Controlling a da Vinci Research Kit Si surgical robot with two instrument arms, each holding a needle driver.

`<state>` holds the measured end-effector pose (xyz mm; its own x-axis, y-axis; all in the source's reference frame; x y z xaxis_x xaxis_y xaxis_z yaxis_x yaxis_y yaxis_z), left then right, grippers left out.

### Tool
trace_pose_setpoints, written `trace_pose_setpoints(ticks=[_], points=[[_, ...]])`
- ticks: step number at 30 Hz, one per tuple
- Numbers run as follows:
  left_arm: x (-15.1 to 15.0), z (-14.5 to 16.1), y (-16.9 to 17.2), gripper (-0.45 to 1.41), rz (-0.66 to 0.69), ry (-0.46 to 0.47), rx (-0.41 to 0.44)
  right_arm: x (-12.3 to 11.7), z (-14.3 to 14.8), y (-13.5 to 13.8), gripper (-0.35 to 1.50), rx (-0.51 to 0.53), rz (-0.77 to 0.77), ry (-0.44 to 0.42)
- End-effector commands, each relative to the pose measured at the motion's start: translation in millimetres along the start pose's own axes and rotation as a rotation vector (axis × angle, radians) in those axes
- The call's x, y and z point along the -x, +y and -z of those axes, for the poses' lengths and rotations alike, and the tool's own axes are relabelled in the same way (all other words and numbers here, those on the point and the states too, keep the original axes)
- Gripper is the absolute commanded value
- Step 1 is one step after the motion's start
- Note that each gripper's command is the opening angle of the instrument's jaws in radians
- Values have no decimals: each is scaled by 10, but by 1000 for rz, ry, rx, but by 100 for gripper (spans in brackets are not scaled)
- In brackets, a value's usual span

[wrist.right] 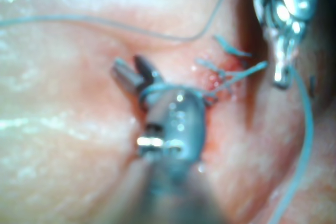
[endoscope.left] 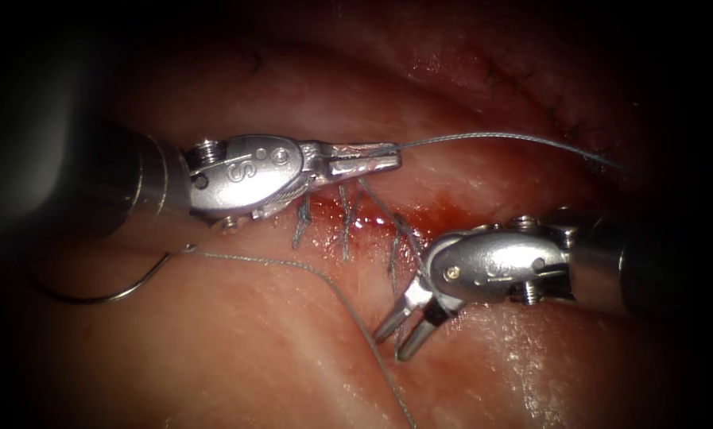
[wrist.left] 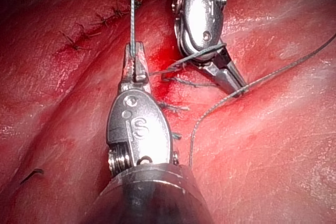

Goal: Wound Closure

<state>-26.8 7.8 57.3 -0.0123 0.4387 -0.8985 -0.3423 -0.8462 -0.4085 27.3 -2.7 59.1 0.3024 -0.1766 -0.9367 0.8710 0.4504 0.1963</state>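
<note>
left gripper point(endoscope.left: 364, 157): clamped on the thread point(endoscope.left: 499, 137), jaws together over the upper edge of the cut point(endoscope.left: 372, 218). Thread leaves the tip and runs right across the tissue point(endoscope.left: 237, 349) toward the frame edge. In the left wrist view the same gripper point(wrist.left: 135, 62) pinches the strand point(wrist.left: 133, 3), which runs straight up from the tip.
right gripper point(endoscope.left: 404, 330): jaws apart, nothing between them. Tips point down-left, just below and right of the sutured part of the cut. Thread looks looped round it behind the jaws in the right wrist view point(wrist.right: 131, 74); not clear from the endoscope.
needle point(endoscope.left: 106, 292): free, in neither gripper. Lies on the tissue surface well left of the cut, below the left arm's shaft, curve open upward. Not in the tissue as far as visible; the left end fades into shadow.
needle's thread tail: leaves the needle's right end, runs right along the tissue, then bends down past the right gripper's tips to the bottom edge.
stitches point(endoscope.left: 344, 218): several thread passes cross the cut between the two grippers, short cut ends standing up.
red fluid point(endoscope.left: 420, 214): pooled at the cut just above the right gripper.
relative position: needle well apart from both grippers, nearer the left arm.
</note>
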Motion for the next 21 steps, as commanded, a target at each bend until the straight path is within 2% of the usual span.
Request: trace_pose_setpoints(ticks=[1, 10, 13, 21], points=[[9, -3, 4, -45, 3, 1, 6, 3, -5, 6, -35, -20, -3, -20], [18, 12, 19, -45, 0, -3, 5, -4, 27, 15, -35, 76, -1, 6], [24, 19, 34, -45, 7, -2, 5, -6, 43, 19, -35, 153, -6, 47], [29, 39, 75, -45, -7, -3, 5, 0, 73, 21, -35, 258, -33, 56]])
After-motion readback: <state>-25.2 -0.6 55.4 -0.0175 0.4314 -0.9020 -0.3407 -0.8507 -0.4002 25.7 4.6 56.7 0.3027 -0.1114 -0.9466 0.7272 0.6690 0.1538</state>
